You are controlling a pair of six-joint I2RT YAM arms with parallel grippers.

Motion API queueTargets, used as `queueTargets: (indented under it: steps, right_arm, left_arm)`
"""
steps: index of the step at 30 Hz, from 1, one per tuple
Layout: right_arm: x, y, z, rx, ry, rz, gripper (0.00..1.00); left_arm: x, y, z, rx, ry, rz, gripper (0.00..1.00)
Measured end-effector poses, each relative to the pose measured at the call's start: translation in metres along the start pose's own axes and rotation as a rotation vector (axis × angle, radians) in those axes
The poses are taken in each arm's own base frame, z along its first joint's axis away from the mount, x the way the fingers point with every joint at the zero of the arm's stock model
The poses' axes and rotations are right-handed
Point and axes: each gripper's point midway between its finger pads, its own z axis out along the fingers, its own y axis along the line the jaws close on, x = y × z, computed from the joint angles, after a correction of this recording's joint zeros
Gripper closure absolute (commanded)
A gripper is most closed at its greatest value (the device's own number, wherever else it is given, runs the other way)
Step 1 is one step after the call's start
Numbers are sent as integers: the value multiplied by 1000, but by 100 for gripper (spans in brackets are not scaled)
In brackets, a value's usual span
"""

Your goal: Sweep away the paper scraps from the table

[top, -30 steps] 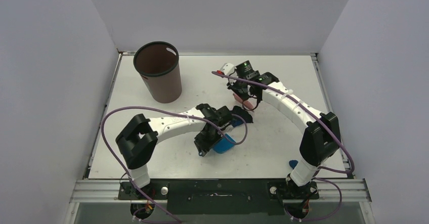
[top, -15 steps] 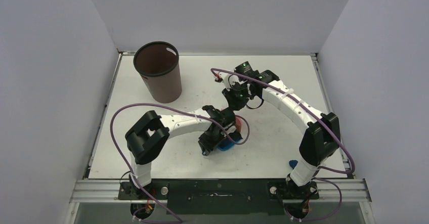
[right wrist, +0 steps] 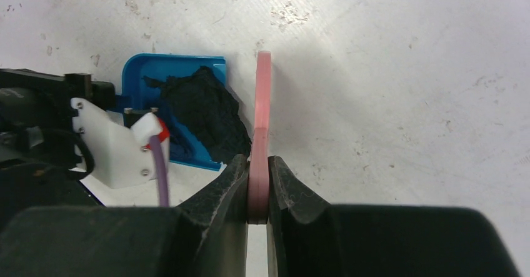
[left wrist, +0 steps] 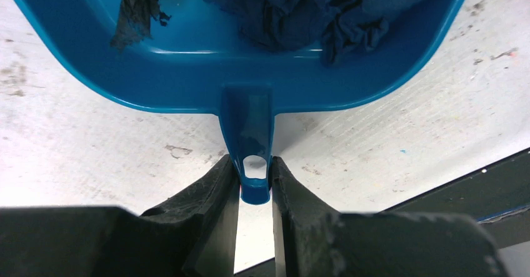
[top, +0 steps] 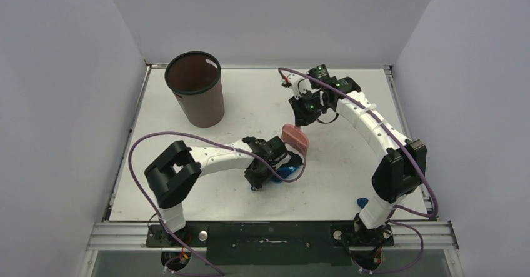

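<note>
I'm clamping the dustpan handle in my left pincer, scraps sitting inside; right pincer is pinching the brush.

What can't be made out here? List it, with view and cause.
- Left wrist: the dustpan front and part of the paper scraps, cut off by the top edge.
- Right wrist: the brush bristles, since it is seen edge-on.
- Top external: the blue speck at the lower right, too small to identify.
</note>
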Motion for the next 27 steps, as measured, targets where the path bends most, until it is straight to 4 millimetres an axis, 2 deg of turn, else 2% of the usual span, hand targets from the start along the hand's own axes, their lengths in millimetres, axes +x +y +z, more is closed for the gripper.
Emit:
queueTargets:
  steps: [8, 14, 18, 21, 23, 25, 27]
  right_arm:
    - [0, -37, -21, 27, -63, 90, 95]
    - [-10, -52, -49, 99, -177, 91, 95]
    - [-9, -66, -71, 157, -276, 142, 95]
    - [12, -90, -83, 183, -372, 266, 95]
    - [38, -104, -84, 187, -407, 371, 95]
    - [64, -113, -75, 179, -411, 466, 95]
    - [78, -107, -59, 134, -397, 506, 95]
  left_arm:
    - [-24, 2, -13, -6, -146, 0, 100]
    - [-25, 1, -11, -4, -158, 0, 100]
    - [-27, 1, -11, -3, -166, 0, 100]
    - [-29, 0, -13, 0, -180, -2, 100]
    - [-30, 0, -16, 3, -192, -2, 100]
    - [-29, 0, -20, 6, -204, -2, 100]
    - [-28, 1, -25, 8, -216, -3, 100]
